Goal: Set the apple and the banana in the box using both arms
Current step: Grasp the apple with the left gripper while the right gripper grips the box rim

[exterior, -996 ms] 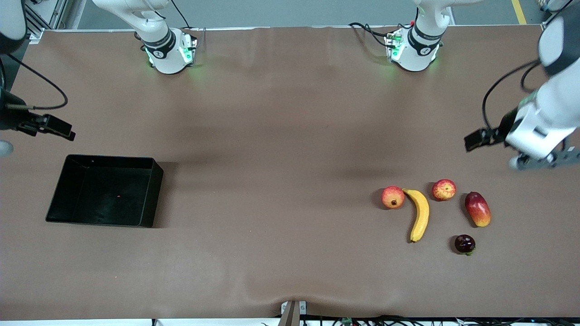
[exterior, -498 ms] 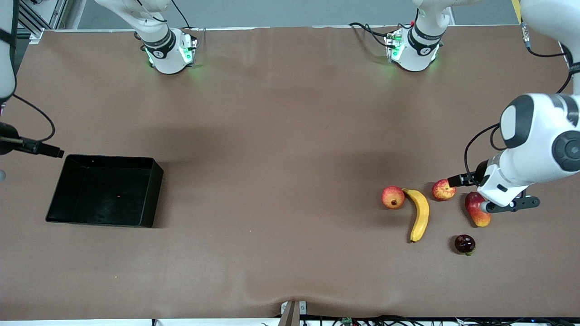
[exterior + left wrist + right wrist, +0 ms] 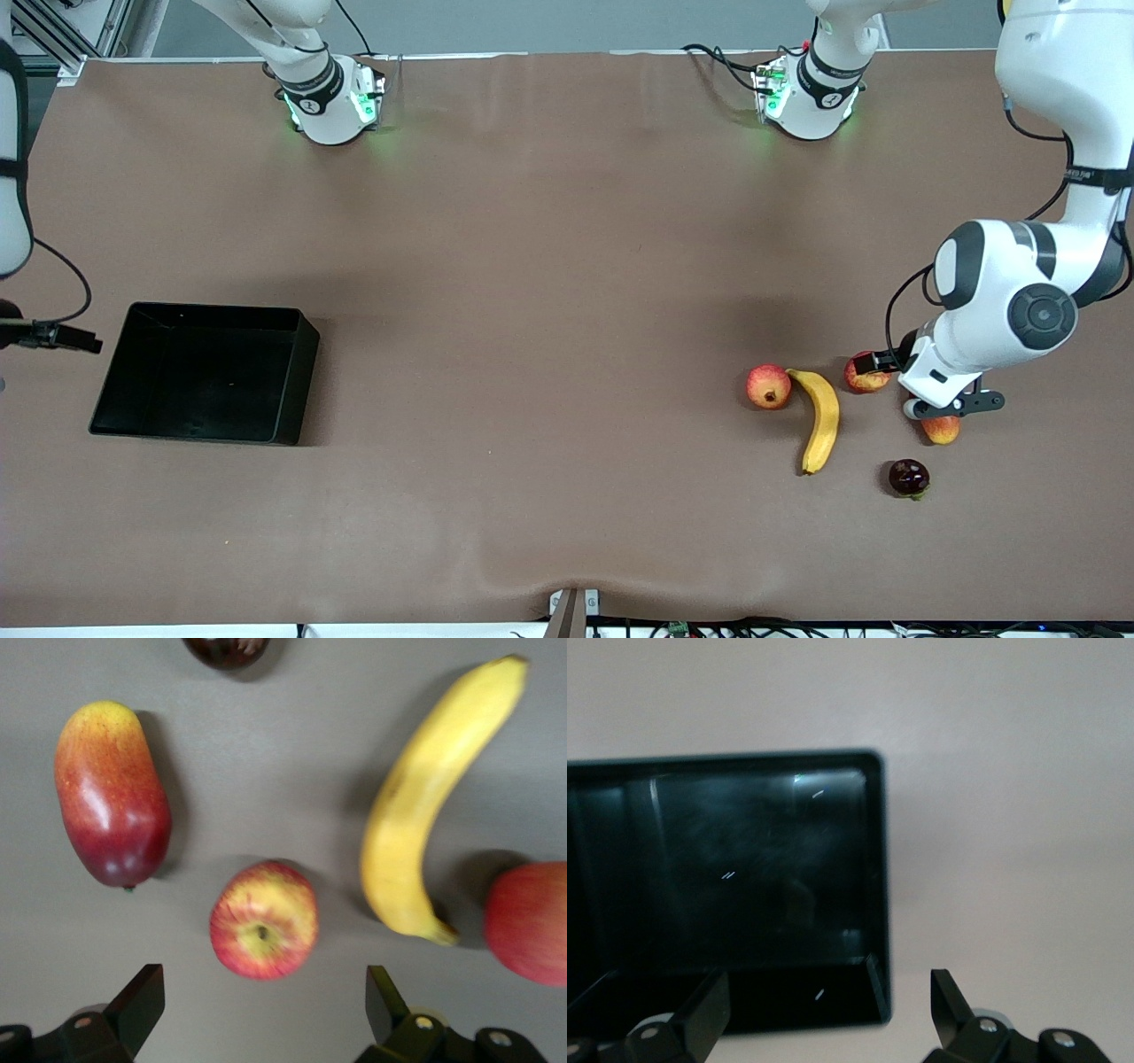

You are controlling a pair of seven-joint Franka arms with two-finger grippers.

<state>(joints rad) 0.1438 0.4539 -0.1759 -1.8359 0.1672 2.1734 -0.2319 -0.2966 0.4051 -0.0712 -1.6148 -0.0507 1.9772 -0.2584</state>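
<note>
The apple [image 3: 264, 920] lies on the table between the banana [image 3: 428, 797] and a mango. In the front view the apple [image 3: 858, 378] is partly covered by my left arm's hand. My left gripper [image 3: 263, 992] is open and empty, well above the table and just short of the apple, with a finger on either side of the apple's line. It shows in the front view [image 3: 952, 405] too. The banana [image 3: 822, 419] lies beside the apple. The black box [image 3: 205, 372] stands empty toward the right arm's end. My right gripper [image 3: 830, 997] is open and empty, over the table by a corner of the box [image 3: 744, 877].
A reddish round fruit with a dark crown [image 3: 768, 386] lies just off the banana's stem end. The red-yellow mango [image 3: 941, 429] is half hidden under my left hand. A dark plum-like fruit [image 3: 909, 478] lies nearer the front camera. Cables run along the table's edges.
My left arm has swung in from the table's end and come down over the apple and mango. My right gripper has moved toward the front camera alongside the box.
</note>
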